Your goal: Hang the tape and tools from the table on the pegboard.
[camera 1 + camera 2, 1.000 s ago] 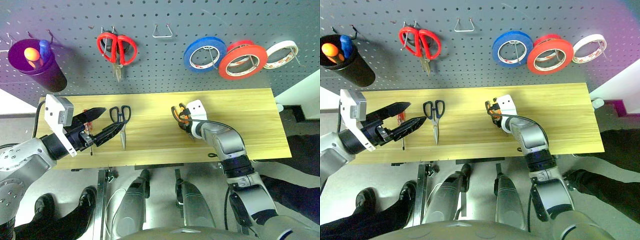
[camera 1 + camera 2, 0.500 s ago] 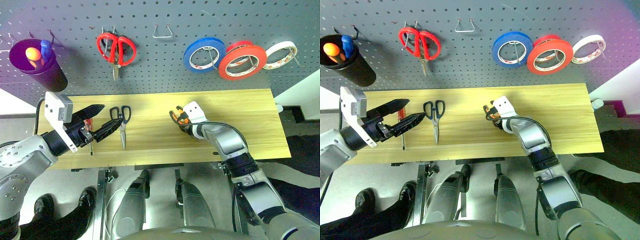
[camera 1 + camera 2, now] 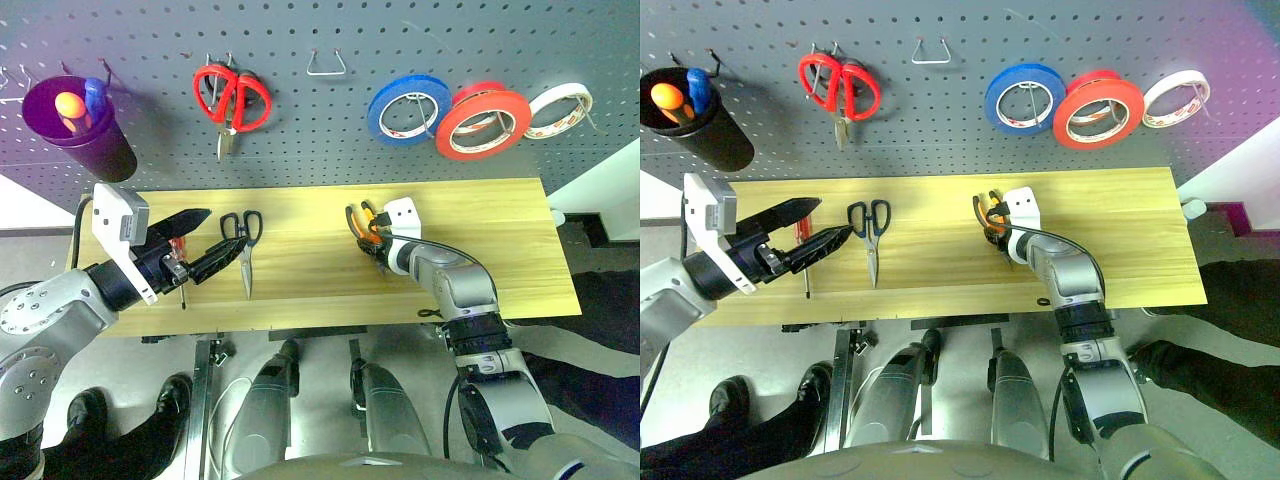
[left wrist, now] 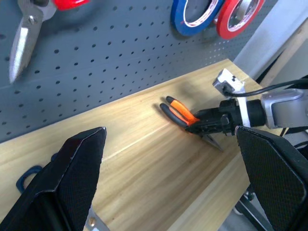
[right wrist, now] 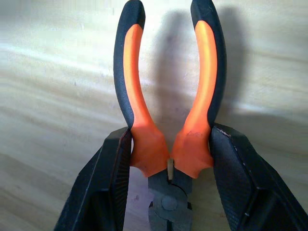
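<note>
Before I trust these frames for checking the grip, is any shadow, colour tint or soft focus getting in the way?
Right wrist view: the orange-and-black-handled pliers are sharp between the right gripper fingers, casting a soft shadow on the light wooden table. Left wrist view: the near black fingers look soft. Left eye view: a purple tint covers the cup on the dark grey pegboard.

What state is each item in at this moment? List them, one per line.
Pliers: gripped at the handle bases by the right end effector.
Left end effector: open, holding nothing.
Dark-handled scissors: lying on the table.
Red-handled screwdriver: lying on the table.
Orange-red tape roll: hung on the pegboard.
Red-handled scissors: hung on the pegboard.
</note>
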You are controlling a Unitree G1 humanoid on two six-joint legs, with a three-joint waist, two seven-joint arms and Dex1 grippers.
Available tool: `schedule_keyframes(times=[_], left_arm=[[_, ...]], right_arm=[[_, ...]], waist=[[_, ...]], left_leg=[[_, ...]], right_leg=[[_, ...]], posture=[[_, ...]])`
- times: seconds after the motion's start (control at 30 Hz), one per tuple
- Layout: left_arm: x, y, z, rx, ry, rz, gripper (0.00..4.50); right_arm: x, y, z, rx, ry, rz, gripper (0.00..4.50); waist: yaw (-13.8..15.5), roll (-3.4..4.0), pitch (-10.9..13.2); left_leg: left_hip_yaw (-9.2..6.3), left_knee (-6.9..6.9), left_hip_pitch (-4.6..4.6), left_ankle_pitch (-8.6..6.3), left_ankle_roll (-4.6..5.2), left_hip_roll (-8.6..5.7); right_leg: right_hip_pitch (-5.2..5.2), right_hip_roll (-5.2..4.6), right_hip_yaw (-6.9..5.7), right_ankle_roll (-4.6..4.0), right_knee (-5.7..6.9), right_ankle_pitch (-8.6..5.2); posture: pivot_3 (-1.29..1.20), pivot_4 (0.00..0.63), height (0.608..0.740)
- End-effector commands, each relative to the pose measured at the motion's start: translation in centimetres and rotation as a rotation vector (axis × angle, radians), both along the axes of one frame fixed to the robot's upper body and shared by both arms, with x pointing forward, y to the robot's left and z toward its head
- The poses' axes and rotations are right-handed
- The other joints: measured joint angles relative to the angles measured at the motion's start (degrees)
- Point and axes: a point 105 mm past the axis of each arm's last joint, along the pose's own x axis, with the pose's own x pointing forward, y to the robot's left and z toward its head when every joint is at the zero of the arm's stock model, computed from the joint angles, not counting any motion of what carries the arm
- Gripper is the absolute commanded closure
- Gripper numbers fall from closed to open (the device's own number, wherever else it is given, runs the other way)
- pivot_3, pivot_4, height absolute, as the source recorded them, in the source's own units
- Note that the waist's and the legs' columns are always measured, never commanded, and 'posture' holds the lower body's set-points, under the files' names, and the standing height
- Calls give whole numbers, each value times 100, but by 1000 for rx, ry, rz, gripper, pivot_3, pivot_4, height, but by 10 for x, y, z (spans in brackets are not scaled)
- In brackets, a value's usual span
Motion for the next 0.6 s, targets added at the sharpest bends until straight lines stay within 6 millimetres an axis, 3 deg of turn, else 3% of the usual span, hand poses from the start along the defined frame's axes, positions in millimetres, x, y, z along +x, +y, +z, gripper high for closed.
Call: schedule_keyframes(times=[0.03, 0.33, 0.6], left_arm=[[4, 2, 7, -1, -48, 2, 0], [21, 0, 14, -16, -95, -16, 0], [29, -11, 21, -39, -128, -62, 0]], right_arm=[[-9, 7, 27, 90, -102, 48, 2407], [-20, 0, 48, 186, -168, 47, 2407], [-17, -7, 66, 225, -243, 44, 2407]], waist=[[-9, 0, 0], [-100, 0, -7], [-183, -8, -46]], left_leg=[[0, 0, 1, 0, 0, 0], [0, 42, -8, 0, 0, 0], [-5, 61, -9, 1, -1, 0]], right_leg=[[0, 0, 0, 0, 1, 0], [2, 1, -4, 0, 20, 0], [6, 2, -18, 1, 36, 0]], posture=[[70, 361, 740], [7, 314, 740], [-24, 264, 740]])
